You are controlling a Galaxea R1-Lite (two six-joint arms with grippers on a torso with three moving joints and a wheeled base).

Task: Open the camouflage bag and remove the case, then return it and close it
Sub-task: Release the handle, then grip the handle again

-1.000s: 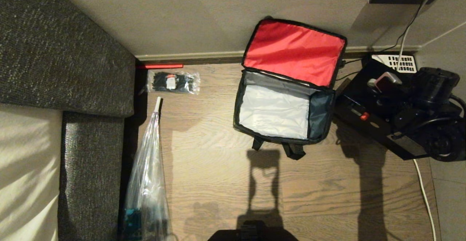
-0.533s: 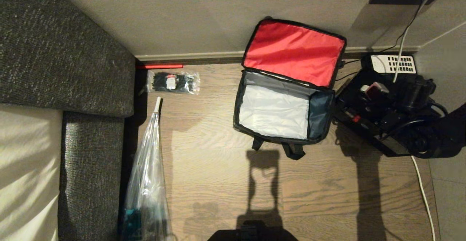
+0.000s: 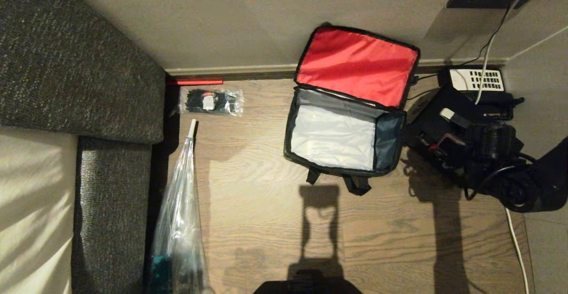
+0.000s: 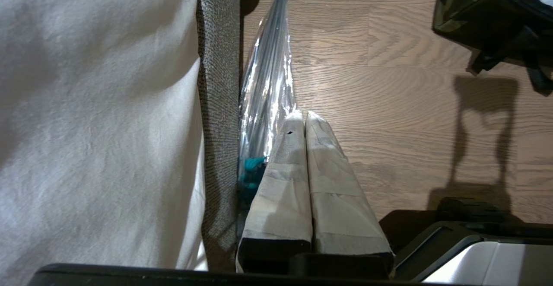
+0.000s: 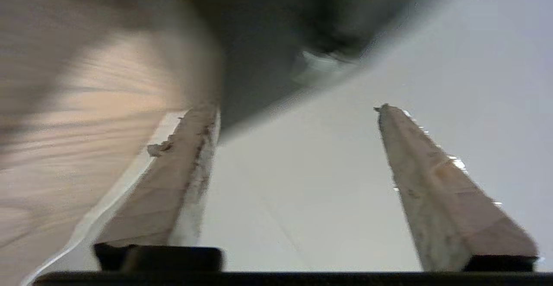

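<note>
The camouflage bag lies open on the wooden floor, its red-lined lid leaning back against the wall and its pale grey inside bare. A camouflage corner of the bag also shows in the left wrist view. The black case lies on the floor just right of the bag. My right gripper hovers over the case with its fingers apart. The right wrist view is blurred, but there the right gripper is open with nothing between the fingers. My left gripper is shut and parked low beside the sofa.
A black telephone with a white keypad sits by the wall behind the case. A white cable runs along the right. A packet of black ties, a wrapped umbrella and the grey sofa are on the left.
My right gripper went from shut on the case to open and let it go. The arm swung lower and nearer in the head view, and the case now rests on the floor.
</note>
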